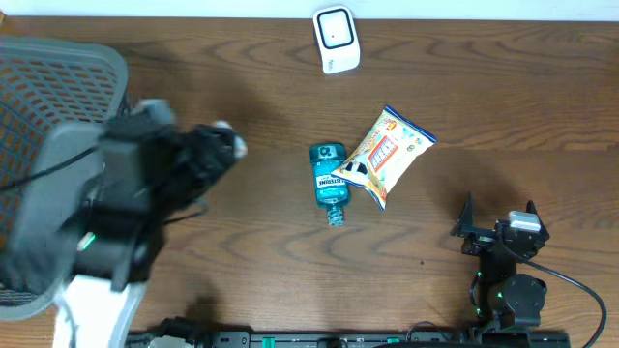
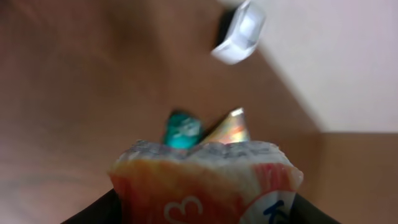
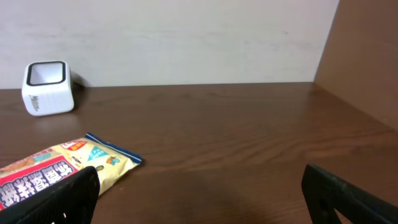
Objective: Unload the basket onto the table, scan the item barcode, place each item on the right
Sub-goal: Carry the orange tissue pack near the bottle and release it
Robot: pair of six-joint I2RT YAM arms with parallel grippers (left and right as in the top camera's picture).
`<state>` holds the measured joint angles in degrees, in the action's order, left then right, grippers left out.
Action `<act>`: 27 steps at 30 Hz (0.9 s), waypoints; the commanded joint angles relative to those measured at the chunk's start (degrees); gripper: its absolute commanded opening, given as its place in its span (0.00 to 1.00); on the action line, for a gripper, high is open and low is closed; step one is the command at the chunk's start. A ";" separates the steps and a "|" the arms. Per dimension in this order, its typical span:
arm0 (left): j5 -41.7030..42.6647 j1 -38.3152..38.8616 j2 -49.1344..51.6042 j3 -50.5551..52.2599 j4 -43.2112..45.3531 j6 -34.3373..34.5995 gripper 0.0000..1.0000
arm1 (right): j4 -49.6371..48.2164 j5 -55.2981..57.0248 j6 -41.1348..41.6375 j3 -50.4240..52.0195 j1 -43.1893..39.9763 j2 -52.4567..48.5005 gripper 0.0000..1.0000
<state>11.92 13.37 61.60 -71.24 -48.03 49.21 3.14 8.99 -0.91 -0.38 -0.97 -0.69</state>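
My left gripper [image 2: 205, 214] is shut on an orange and white packet [image 2: 199, 177] that fills the bottom of the left wrist view, with a dark finger at each side of it. In the overhead view the left arm [image 1: 145, 184] is raised high and blurred, its tip toward the table's middle. The white barcode scanner [image 1: 336, 40] [image 2: 239, 32] [image 3: 47, 88] stands at the table's far edge, well apart from the packet. My right gripper [image 1: 498, 220] [image 3: 199, 190] rests open near the front right, with nothing between its fingers [image 3: 68, 199].
A teal mouthwash bottle [image 1: 328, 180] [image 2: 183, 129] lies mid-table, touching a yellow snack bag [image 1: 389, 155] [image 3: 68, 167] on its right. A grey mesh basket [image 1: 53, 82] stands at the far left, partly behind the left arm.
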 commanded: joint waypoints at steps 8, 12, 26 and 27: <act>-14.34 12.96 26.75 1.70 2.25 -2.89 0.58 | 0.13 0.52 -0.90 0.07 0.31 0.31 0.99; -14.34 14.36 36.22 1.70 5.75 -2.89 0.58 | 0.13 0.52 -0.90 0.07 0.31 0.31 0.99; -14.29 14.32 40.76 -1.05 9.11 -15.17 0.97 | 0.13 0.52 -0.90 0.07 0.31 0.31 0.99; -14.29 14.32 40.06 -1.31 9.11 -15.19 0.97 | 0.13 0.52 -0.90 0.07 0.31 0.31 0.99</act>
<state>-1.50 27.73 104.16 -70.35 -38.74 37.85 3.14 8.99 -0.91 -0.38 -0.97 -0.69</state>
